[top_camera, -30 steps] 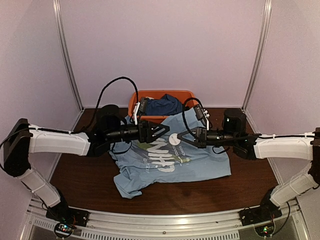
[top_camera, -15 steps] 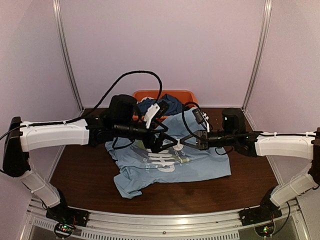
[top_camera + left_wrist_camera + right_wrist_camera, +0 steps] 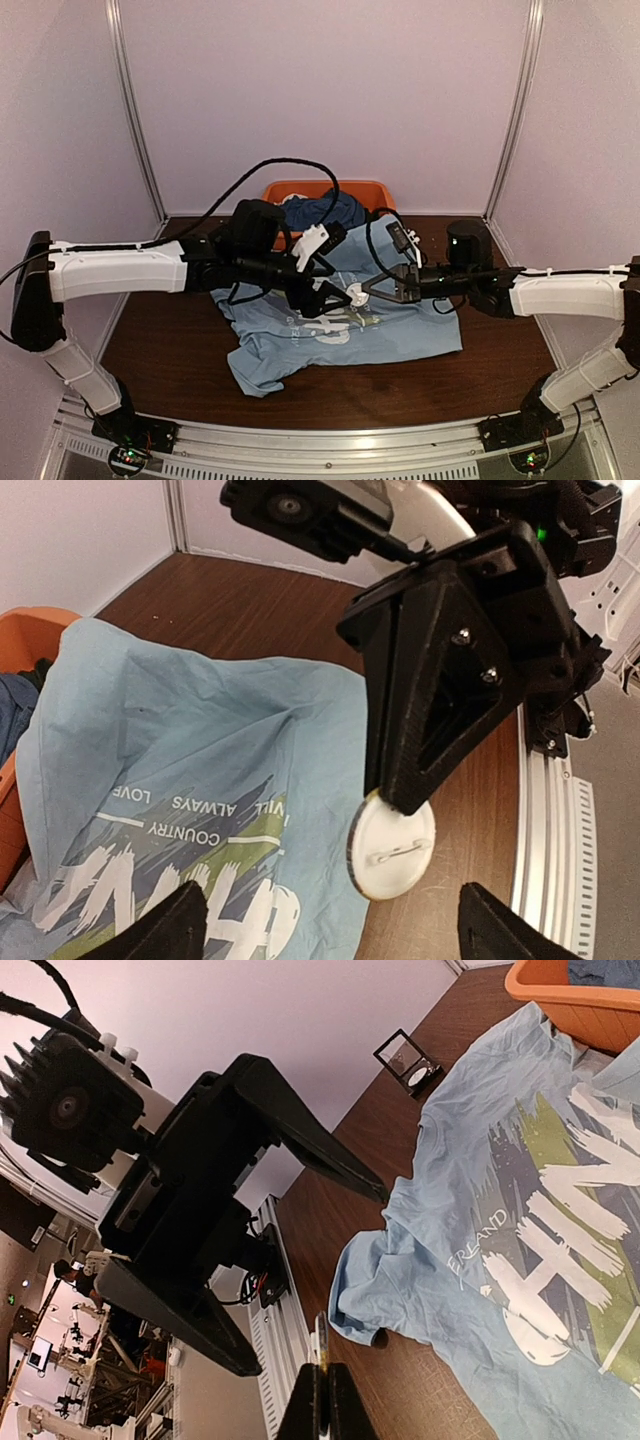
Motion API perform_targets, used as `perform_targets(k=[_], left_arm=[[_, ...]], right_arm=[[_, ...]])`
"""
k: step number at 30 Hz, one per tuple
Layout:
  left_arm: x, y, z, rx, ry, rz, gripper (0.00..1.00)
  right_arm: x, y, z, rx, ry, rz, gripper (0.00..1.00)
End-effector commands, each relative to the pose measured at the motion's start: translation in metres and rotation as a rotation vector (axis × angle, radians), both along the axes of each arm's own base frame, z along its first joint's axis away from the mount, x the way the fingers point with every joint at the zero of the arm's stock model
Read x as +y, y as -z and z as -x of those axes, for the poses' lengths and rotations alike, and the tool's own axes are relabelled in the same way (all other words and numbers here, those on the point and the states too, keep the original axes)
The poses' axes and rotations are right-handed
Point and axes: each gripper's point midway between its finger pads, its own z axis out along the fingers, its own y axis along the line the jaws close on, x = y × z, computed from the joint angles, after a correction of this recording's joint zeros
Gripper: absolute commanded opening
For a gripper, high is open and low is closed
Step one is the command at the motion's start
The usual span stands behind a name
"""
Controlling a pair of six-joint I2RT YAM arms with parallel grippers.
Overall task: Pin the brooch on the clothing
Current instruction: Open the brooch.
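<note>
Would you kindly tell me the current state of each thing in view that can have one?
brooch: held in the air, clear of the shirt, pin back showing, not yet pinned on.
right gripper: jaws shut on the brooch's edge.
left gripper: jaws wide open, empty.
light blue T-shirt: spread on the table, print up, rumpled.
dark blue garment: heaped in the orange bin.
</note>
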Motion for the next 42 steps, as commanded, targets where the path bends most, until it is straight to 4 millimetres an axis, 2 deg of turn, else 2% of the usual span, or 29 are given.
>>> perform_targets(k=[1,4,7,14,22,27,31,42], left_arm=[[-0.007,0.003,-0.006,-0.041,0.013,-0.029,0.83],[-0.009,0.004,-0.006,-0.035,0.022,-0.028,0.72],[-0.012,-0.001,-0.003,-0.031,0.042,-0.006,0.65],[-0.02,-0.006,0.003,-0.006,0.084,0.026,0.62],[-0.027,0.002,0.005,0.016,0.103,0.018,0.53],[-0.029,0.003,0.006,0.019,0.105,0.02,0.41],[-0.032,0.004,0.007,0.025,0.108,0.026,0.36],[-0.039,0.009,0.005,0.045,0.087,0.023,0.11]], right_arm=[[-0.001,-0.005,0.006,0.005,-0.021,-0.034,0.0],[-0.002,-0.004,0.007,0.006,-0.025,-0.038,0.0],[-0.002,0.0,0.008,0.011,-0.028,-0.033,0.0],[-0.002,0.004,0.008,0.015,-0.028,-0.029,0.0],[-0.001,0.003,0.008,0.012,-0.03,-0.039,0.0],[-0.001,0.002,0.008,0.01,-0.032,-0.042,0.0],[-0.001,0.003,0.008,0.012,-0.032,-0.042,0.0],[0.0,0.002,0.01,0.017,-0.039,-0.046,0.0]])
